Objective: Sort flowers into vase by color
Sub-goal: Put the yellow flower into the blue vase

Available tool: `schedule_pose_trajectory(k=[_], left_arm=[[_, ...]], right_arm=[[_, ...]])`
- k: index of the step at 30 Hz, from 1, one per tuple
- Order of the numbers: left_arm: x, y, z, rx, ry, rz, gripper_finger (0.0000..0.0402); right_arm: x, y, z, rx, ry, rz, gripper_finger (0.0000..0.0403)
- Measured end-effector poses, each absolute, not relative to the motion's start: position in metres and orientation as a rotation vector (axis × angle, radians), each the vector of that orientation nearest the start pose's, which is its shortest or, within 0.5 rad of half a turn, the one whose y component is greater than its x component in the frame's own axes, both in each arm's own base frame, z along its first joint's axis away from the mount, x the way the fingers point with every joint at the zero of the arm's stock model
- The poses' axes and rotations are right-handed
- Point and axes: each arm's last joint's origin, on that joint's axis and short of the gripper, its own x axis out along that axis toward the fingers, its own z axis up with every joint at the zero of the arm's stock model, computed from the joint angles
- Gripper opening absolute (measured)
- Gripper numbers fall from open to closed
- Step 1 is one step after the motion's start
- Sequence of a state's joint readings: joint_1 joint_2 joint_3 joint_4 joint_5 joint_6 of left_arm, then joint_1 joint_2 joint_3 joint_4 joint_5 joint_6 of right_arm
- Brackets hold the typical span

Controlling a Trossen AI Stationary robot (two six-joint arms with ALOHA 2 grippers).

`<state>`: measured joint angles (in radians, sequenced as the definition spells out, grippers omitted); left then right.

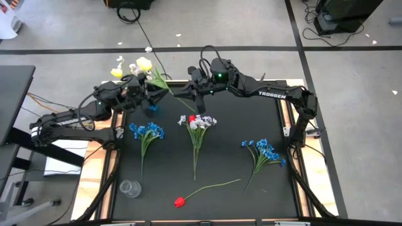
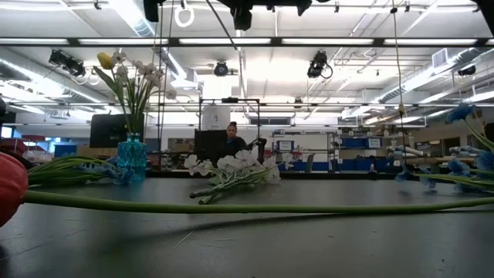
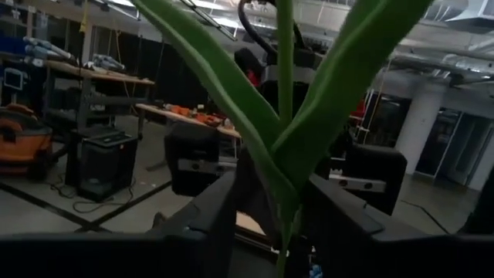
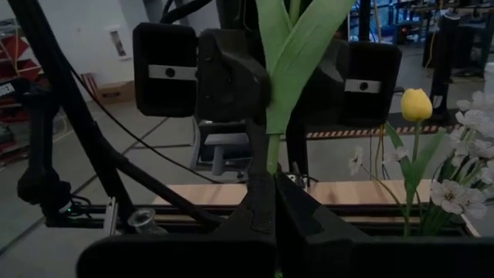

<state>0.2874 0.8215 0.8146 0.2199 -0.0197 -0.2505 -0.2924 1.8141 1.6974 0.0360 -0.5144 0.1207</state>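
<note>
A green-stemmed tulip is held above the table's far side between both grippers. Its leaves (image 1: 159,81) show in the high view, and the yellow head (image 1: 144,63) seems to be its own. My left gripper (image 1: 149,93) is open around it at the leaves. My right gripper (image 1: 196,99) is shut on its stem farther down. A blue vase (image 2: 133,158) stands at the far left and holds a yellow tulip (image 4: 417,104) and white blossoms (image 4: 463,154). On the table lie two blue sprays (image 1: 146,132) (image 1: 264,150), a white spray with a red tulip (image 1: 198,121), and a red tulip (image 1: 180,201). My left gripper has the tulip between its two open fingers (image 3: 212,220) where the leaves join the stem (image 3: 287,202). It comes level from the table's left. The leaves fan out beyond the fingers, and the flower is clear of the table. My right gripper pinches the bare stem (image 4: 271,158) just below the leaves between its shut fingers (image 4: 255,208). It comes level from the table's right. The flower is clear of the table.
A small clear glass vase (image 1: 130,188) stands at the near left of the black mat. The flowers lie spread across the mat's middle and near side. The two arms meet over the far edge. A person sits far behind the table in the low view (image 2: 231,139).
</note>
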Motion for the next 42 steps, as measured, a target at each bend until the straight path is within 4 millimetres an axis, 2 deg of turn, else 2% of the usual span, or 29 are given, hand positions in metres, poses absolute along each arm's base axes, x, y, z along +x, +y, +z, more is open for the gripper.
schedule_pose_trajectory(k=[7, 10, 12, 18, 23, 27, 33, 39, 42], left_arm=[[0.174, 0.052, 0.375, -0.219, -0.246, 0.28, 0.0063], [0.174, 0.052, 0.374, -0.198, -0.237, 0.286, 0.0022], [0.174, 0.052, 0.374, -0.185, -0.234, 0.288, 0.001], [0.17, 0.052, 0.369, -0.169, -0.174, 0.338, 0.0008], [0.147, 0.05, 0.356, -0.185, -0.001, 0.505, 0.0007], [0.125, 0.048, 0.345, -0.182, 0.117, 0.684, 0.0006], [0.101, 0.048, 0.335, -0.132, 0.164, 0.926, 0.0006], [0.1, 0.05, 0.308, -0.109, 0.172, 1.038, 0.0005], [0.104, 0.051, 0.307, -0.119, 0.127, 1.037, 0.0005]], right_arm=[[0.412, -0.109, 0.38, 0.155, 0.114, 0.214, 0.0004], [0.412, -0.11, 0.378, 0.161, 0.135, 0.207, 0.0015], [0.412, -0.11, 0.377, 0.166, 0.149, 0.194, 0.0029], [0.41, -0.116, 0.37, 0.19, 0.216, 0.089, 0.0083], [0.4, -0.135, 0.362, 0.296, 0.312, -0.019, 0.0118], [0.393, -0.147, 0.356, 0.344, 0.369, -0.056, 0.0124], [0.39, -0.155, 0.357, 0.328, 0.358, -0.066, 0.0125], [0.388, -0.159, 0.359, 0.31, 0.341, -0.048, 0.0126], [0.388, -0.161, 0.359, 0.3, 0.341, -0.04, 0.0126]])
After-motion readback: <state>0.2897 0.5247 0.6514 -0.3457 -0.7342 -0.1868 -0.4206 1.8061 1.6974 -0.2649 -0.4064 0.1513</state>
